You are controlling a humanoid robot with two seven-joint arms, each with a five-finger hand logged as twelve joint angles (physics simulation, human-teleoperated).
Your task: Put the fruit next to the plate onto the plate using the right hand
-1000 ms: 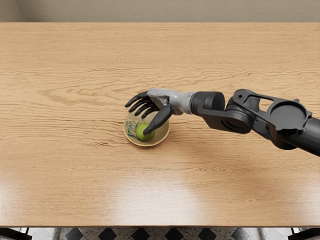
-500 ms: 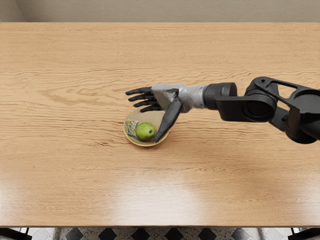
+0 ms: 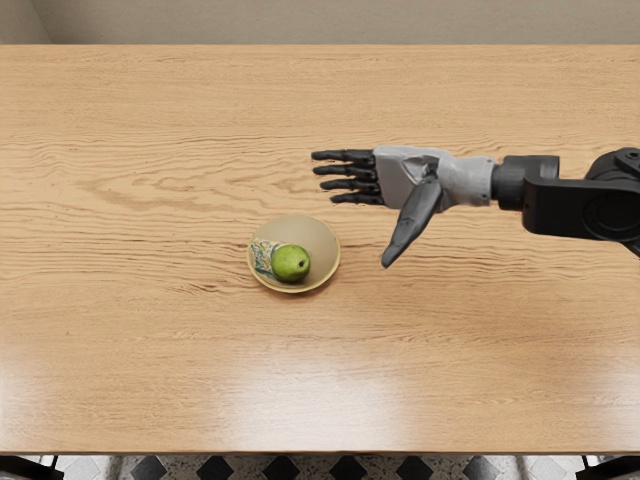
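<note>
The wooden table (image 3: 120,120) filled the view. The right arm (image 3: 570,195) reached in from the right edge, and the right hand (image 3: 400,178) hung above the table, right of the plate and a little farther back. Its fingers were stretched flat towards the left, its thumb hung down, and it held nothing. The small tan plate (image 3: 326,243) sat near the table's middle, clear of the hand. The green fruit (image 3: 291,263) rested on the plate, towards its near side. By this view, the placing looked done, and only taking the arm away seemed left.
</note>
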